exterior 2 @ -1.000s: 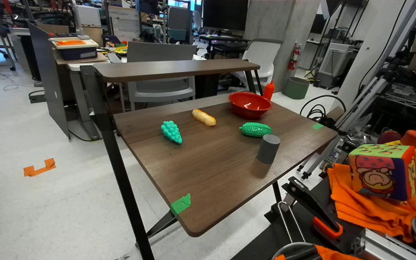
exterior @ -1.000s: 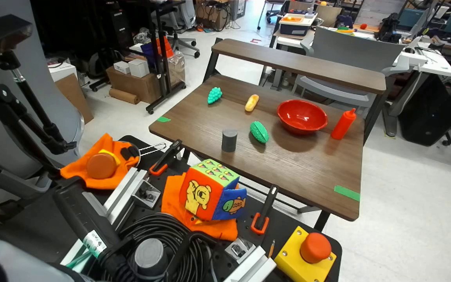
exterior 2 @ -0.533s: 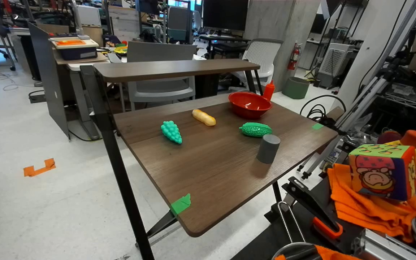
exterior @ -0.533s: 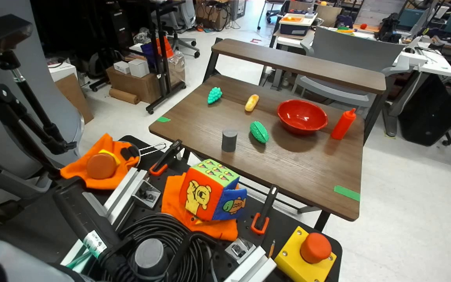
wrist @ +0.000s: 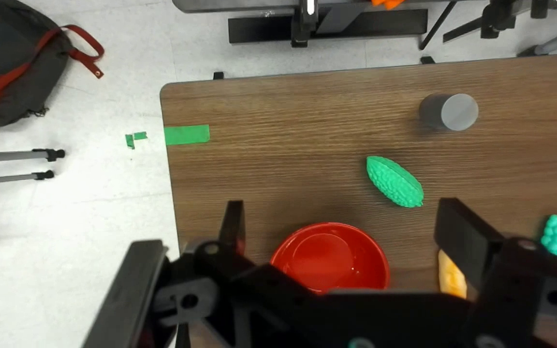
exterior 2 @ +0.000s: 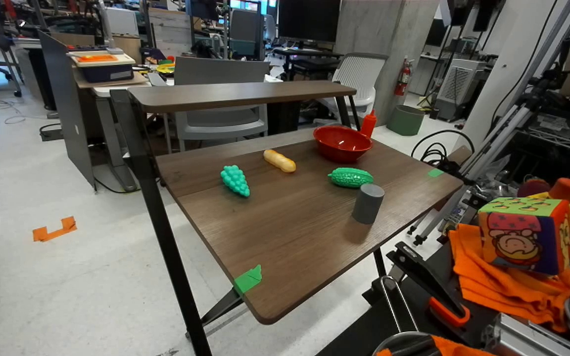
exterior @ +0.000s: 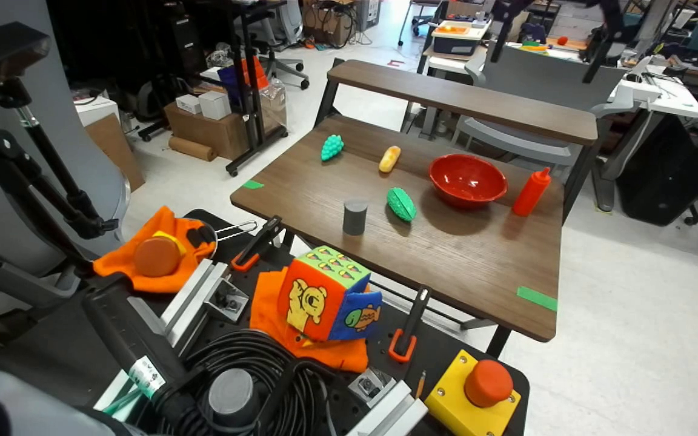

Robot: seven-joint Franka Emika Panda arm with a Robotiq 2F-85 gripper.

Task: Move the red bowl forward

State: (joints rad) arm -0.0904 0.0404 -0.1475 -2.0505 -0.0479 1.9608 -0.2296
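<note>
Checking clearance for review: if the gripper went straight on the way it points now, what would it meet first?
Probably the red bowl, which shows between the jaws of the open gripper in the wrist view. Depth is unclear; one side might catch the red bottle beside it first.

In an exterior view, a bowl (exterior: 468, 181) sits on the counter (exterior: 476, 266), a bottle (exterior: 529, 195) just right of it. Left of the bowl lie a bread roll (exterior: 389, 159) and, farther off, grapes (exterior: 332, 147); left and before it, a toy vegetable (exterior: 401, 204), then a cylinder (exterior: 355, 218).
</note>
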